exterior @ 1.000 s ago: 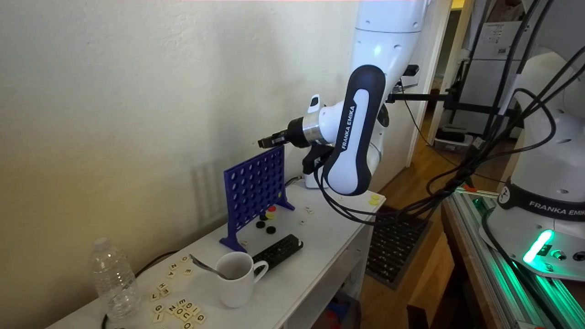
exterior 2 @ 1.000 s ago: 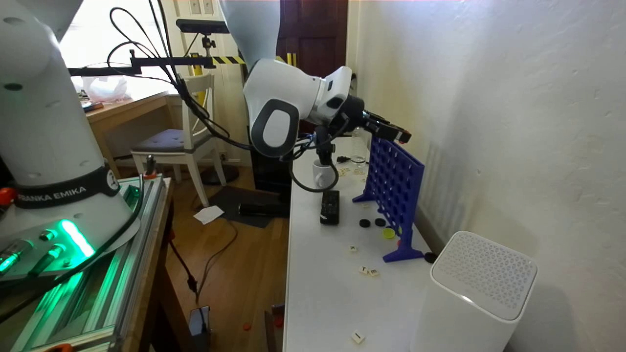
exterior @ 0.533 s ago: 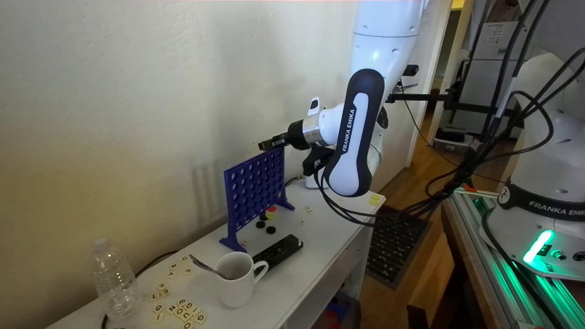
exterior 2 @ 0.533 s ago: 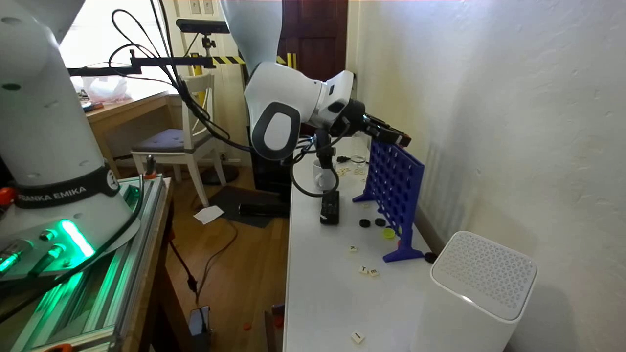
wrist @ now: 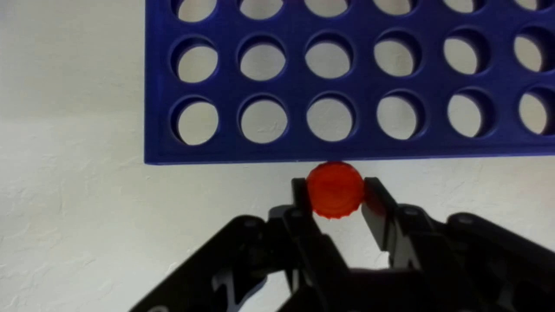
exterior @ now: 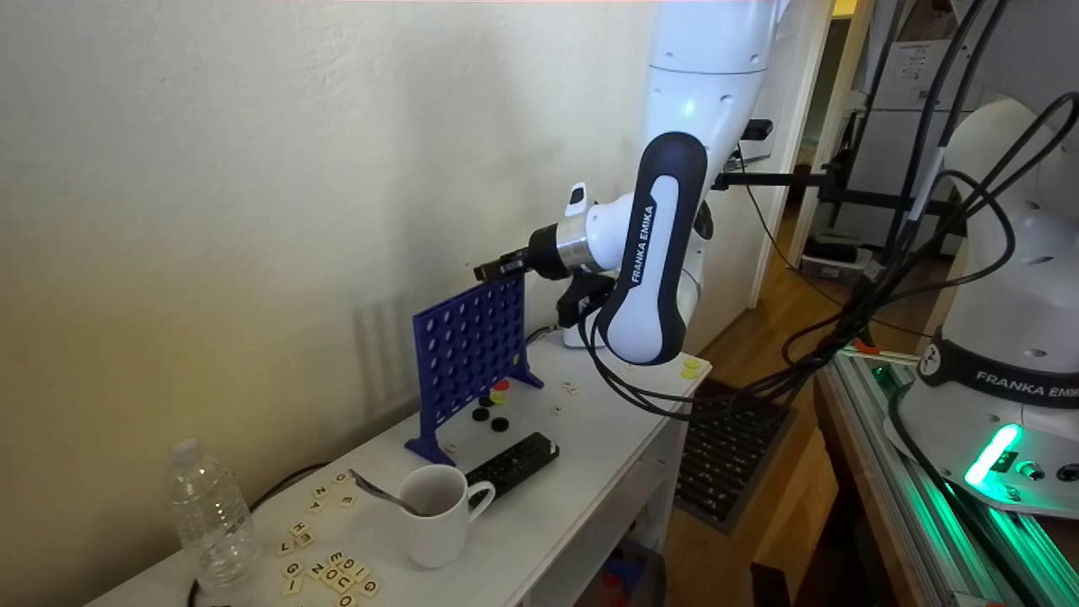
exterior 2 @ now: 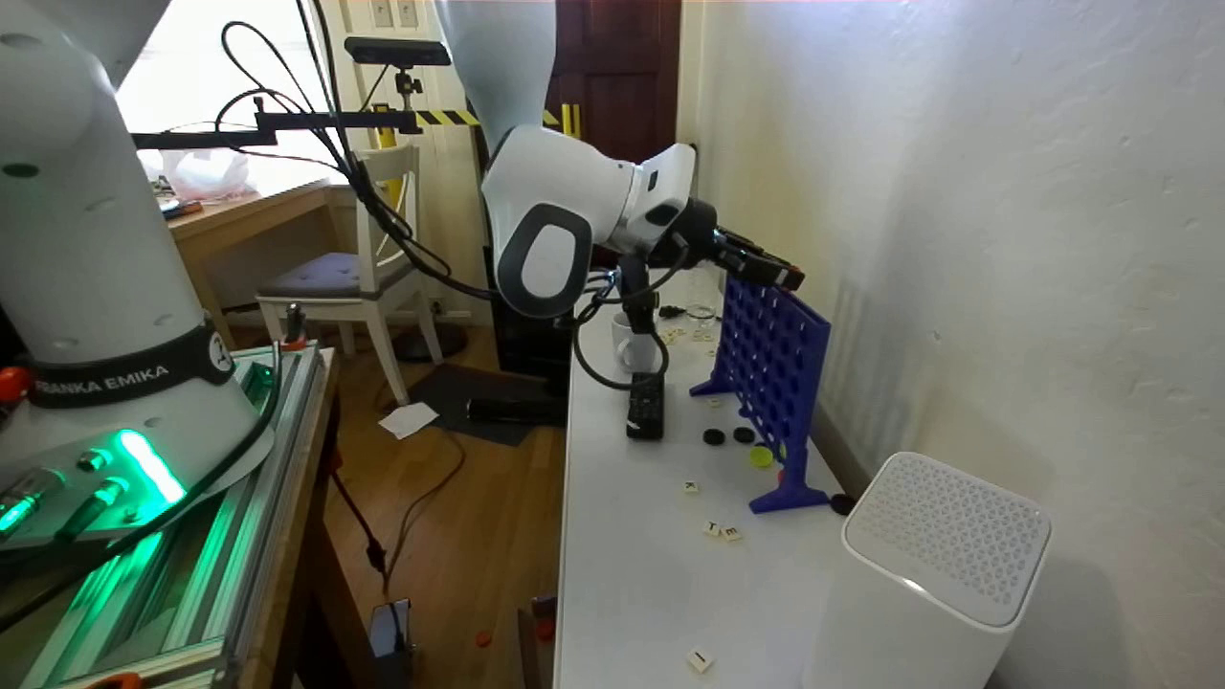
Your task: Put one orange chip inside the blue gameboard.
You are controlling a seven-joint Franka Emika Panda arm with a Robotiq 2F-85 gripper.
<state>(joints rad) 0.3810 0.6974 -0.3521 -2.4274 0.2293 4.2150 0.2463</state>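
Gripper (wrist: 337, 190): jaws clamped on orange chip (wrist: 335, 190), wrist view, just below and right of centre | chip at edge of board (wrist: 364, 85), contact unclear | board across upper right | mug (exterior: 434, 527) lower left-centre, in an exterior view

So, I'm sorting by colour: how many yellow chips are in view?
4 show: one chip low in the board, a loose chip beside it on the table, an edge chip and its neighbour at the table's corner. Others may be hidden.
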